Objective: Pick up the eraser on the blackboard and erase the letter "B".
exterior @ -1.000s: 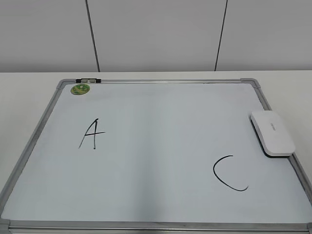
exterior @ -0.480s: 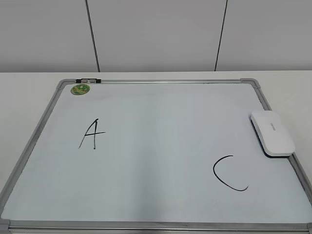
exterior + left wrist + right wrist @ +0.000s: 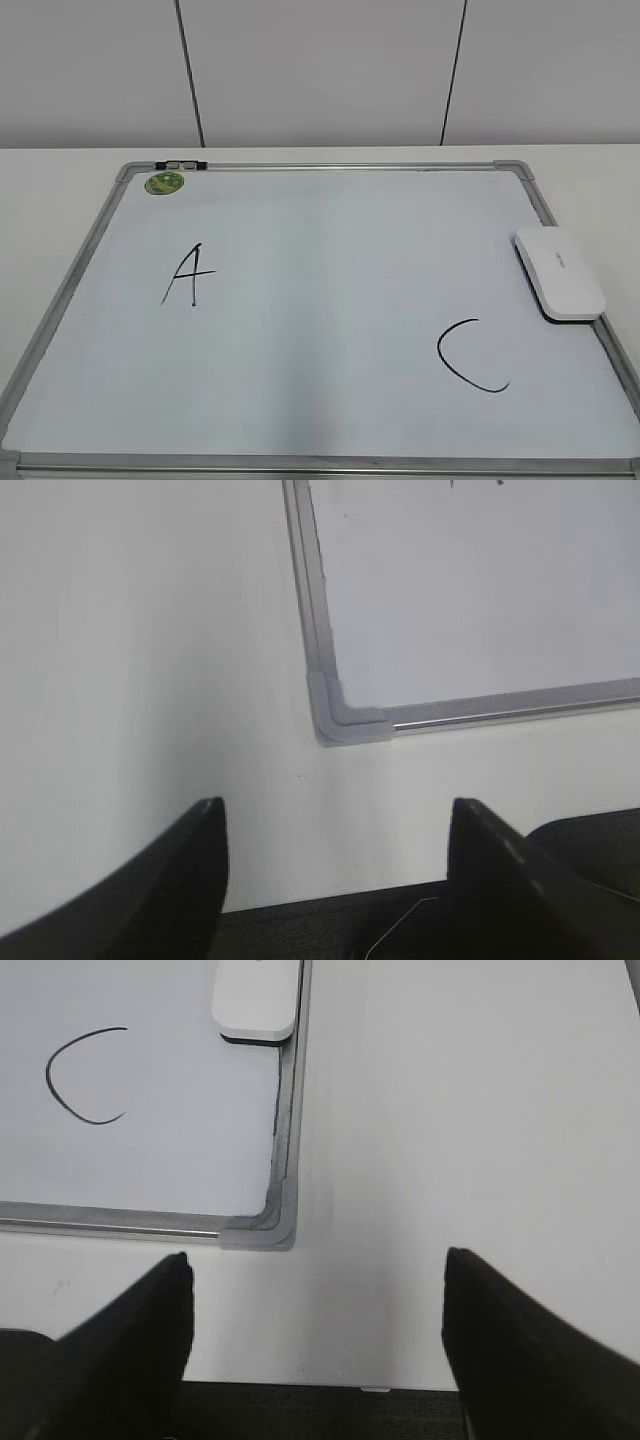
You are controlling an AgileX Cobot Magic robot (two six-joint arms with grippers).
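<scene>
Exterior view: the blackboard (image 3: pixel 320 400) (a white dry-erase surface in a silver frame) lies flat on a white table (image 3: pixel 60 175). The eraser (image 3: pixel 559 272) rests at the board's right edge, overlapping the frame, just above the black "C" (image 3: pixel 468 356). A black "A" (image 3: pixel 189 274) sits at left, below a round green sticker (image 3: pixel 165 183). The span between "A" and "C" is bare white; no "B" can be made out.

Left wrist view: the left gripper (image 3: pixel 335 865), jaws wide apart and empty, hangs over bare table just off the board's near left corner, well apart from the eraser.

Right wrist view: the right gripper (image 3: pixel 315 1325), likewise spread and holding nothing, hangs off the near right corner; the eraser (image 3: pixel 257 998) lies ahead of it along the frame.
</scene>
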